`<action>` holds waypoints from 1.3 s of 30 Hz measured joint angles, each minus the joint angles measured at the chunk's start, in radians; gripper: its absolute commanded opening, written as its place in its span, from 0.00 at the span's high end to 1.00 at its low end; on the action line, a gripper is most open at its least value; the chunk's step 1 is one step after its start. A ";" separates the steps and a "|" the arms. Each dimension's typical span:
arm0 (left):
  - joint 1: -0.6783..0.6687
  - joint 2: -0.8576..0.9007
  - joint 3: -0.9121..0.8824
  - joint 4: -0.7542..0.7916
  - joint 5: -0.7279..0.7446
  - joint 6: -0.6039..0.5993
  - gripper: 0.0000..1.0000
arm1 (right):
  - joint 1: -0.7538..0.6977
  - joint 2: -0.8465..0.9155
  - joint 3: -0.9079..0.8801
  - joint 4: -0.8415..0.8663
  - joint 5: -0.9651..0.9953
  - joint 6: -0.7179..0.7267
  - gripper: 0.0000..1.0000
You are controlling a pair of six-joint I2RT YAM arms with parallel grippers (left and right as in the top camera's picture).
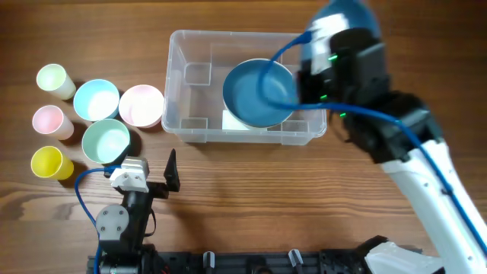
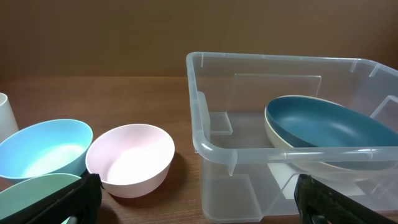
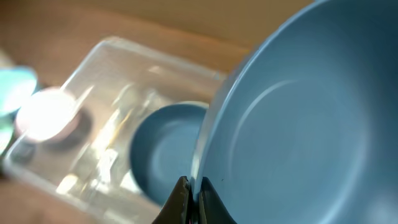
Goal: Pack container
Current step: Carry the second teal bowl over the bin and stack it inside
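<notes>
Seemingly right hand [image 3: 193, 198] pinches blue bowl [image 3: 298, 124] rim above container [image 1: 169, 84].

The clear container [image 2: 214, 151] fills the right half of the view, its near-left corner closest to the camera. A dark blue bowl [image 2: 329, 127] lies tilted inside it, at the right. Left of it on the table [image 2: 124, 93] stands a pink bowl [image 2: 130, 158], apart from the container. A light blue bowl [image 2: 43, 149] sits beside the pink one, with a green bowl [image 2: 31, 193] nearer. A white cup [image 2: 5, 115] shows at the left border. The left gripper [image 2: 199, 208] has its dark fingers [image 2: 84, 196] spread wide, low in both corners.
</notes>
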 measured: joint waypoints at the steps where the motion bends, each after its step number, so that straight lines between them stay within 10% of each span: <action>1: 0.000 0.000 0.000 0.000 0.000 0.000 0.00 | 0.026 0.019 0.000 0.002 0.002 -0.005 0.96; 12: 0.000 0.000 0.000 0.000 0.000 0.000 0.00 | 0.108 0.407 0.000 0.122 -0.005 -0.019 0.95; 27: 0.000 0.000 0.000 0.000 0.000 0.000 0.00 | 0.109 0.461 -0.002 0.180 -0.107 -0.010 0.96; 31: 0.000 0.000 0.000 0.000 0.000 0.000 0.00 | 0.109 0.461 -0.008 0.184 -0.114 -0.004 0.55; 34: 0.000 0.000 0.000 0.000 0.000 0.000 0.00 | 0.109 0.461 -0.010 0.191 -0.114 -0.001 0.44; 37: 0.000 0.000 0.000 0.000 0.000 0.000 0.00 | 0.109 0.461 -0.010 0.203 -0.115 0.007 0.50; 39: 0.000 0.000 0.000 0.000 0.000 0.000 0.00 | 0.109 0.461 -0.010 0.211 -0.123 0.011 0.70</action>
